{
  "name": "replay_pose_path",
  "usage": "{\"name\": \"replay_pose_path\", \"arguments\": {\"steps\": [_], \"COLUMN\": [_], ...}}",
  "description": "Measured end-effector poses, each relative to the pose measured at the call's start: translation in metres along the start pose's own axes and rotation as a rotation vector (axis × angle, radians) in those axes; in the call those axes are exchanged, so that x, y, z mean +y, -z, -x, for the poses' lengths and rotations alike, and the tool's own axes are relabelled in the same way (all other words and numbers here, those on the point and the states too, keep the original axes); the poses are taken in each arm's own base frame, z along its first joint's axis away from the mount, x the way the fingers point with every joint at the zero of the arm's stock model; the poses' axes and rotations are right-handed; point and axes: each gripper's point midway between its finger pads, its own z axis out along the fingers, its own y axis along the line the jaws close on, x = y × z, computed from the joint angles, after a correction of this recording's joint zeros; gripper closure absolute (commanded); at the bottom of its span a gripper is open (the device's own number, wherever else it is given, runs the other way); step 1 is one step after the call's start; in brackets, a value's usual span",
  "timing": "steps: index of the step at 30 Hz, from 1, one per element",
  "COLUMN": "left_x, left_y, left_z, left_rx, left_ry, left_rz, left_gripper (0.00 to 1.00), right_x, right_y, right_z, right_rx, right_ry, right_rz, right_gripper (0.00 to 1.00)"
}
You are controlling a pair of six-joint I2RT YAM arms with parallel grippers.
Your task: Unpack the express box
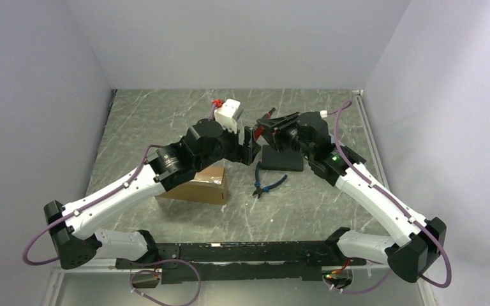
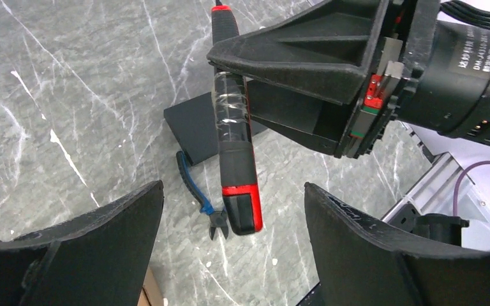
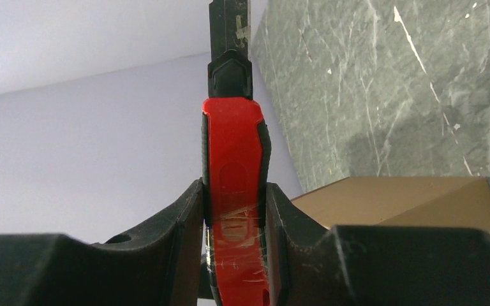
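The brown express box (image 1: 199, 184) lies on the table under my left forearm, lid shut as far as I can see. It also shows in the right wrist view (image 3: 408, 201). My right gripper (image 1: 269, 122) is shut on a red-and-black utility knife (image 3: 233, 146) and holds it above the table. My left gripper (image 1: 250, 145) is open and faces the right one. In the left wrist view the knife (image 2: 233, 146) hangs with its butt end between my open fingers (image 2: 233, 188), touching neither.
Blue-handled cutting pliers (image 1: 267, 183) lie right of the box, also in the left wrist view (image 2: 194, 188). A flat black pad (image 1: 282, 158) lies under the right gripper. A small white camera housing is mounted on the left wrist. Walls close three sides.
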Motion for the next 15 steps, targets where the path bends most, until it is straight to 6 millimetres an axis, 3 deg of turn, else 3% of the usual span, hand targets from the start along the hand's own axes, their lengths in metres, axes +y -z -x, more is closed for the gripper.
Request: {"name": "replay_pose_path", "arguments": {"steps": [9, 11, 13, 14, 15], "left_x": [0.002, 0.002, 0.002, 0.001, 0.000], "left_y": [-0.018, -0.021, -0.024, -0.026, -0.028], "left_z": [0.001, 0.000, -0.002, -0.002, -0.001], "left_rx": [0.000, 0.004, 0.011, 0.013, 0.015], "left_ry": [0.002, 0.003, -0.001, -0.002, 0.005], "left_rz": [0.038, 0.040, 0.043, 0.043, 0.040], "left_gripper": [0.39, 0.52, 0.73, 0.82, 0.90], "right_x": [0.001, -0.001, -0.004, -0.005, -0.006], "right_y": [0.006, 0.007, 0.008, 0.008, 0.009], "right_z": [-0.008, -0.009, -0.011, -0.012, -0.011], "right_rx": [0.029, 0.033, 0.037, 0.038, 0.035], "right_ry": [-0.001, 0.002, 0.006, 0.007, 0.008], "right_rz": [0.004, -0.003, -0.016, -0.020, -0.023], "right_gripper": [1.00, 1.00, 1.00, 0.95, 0.81]}}
